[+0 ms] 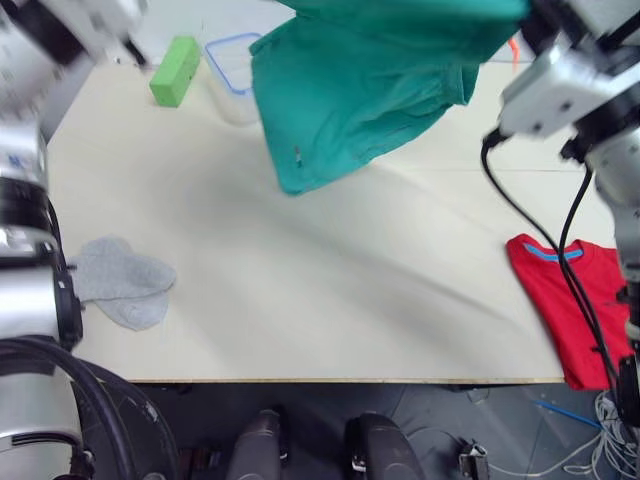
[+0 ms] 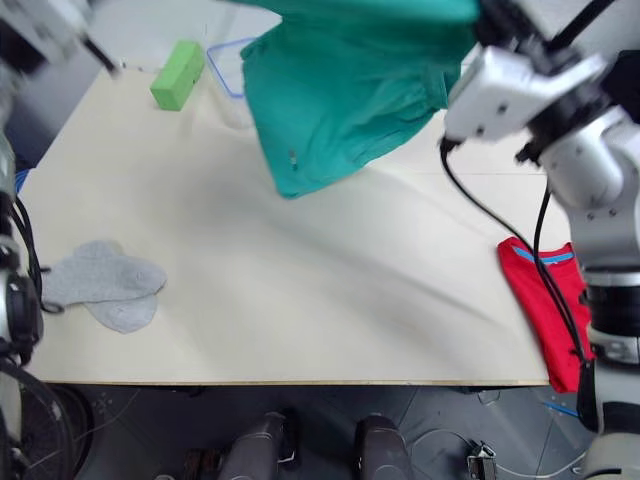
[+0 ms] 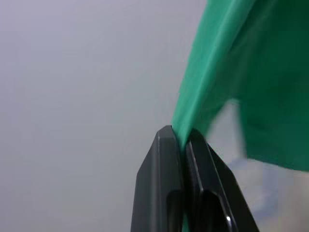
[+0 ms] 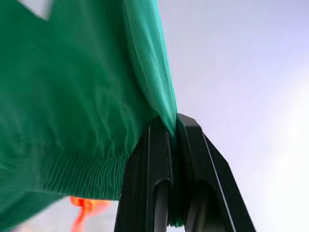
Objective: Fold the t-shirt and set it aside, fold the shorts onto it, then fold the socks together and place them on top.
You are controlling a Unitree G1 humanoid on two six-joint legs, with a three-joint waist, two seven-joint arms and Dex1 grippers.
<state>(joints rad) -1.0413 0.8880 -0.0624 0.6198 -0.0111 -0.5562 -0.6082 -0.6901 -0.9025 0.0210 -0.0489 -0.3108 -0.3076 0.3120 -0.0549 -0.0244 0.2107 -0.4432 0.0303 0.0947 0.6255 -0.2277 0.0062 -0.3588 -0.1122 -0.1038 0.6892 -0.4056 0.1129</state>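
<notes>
shorts pinched between both fingers (aloft)

teal-green shorts, red t-shirt, grey socks

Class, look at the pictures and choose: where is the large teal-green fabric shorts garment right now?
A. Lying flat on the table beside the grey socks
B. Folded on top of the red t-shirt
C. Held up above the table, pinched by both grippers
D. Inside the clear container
C: the teal-green fabric shorts hang above the table, with the left gripper and right gripper each shut on an edge of the cloth.
</notes>
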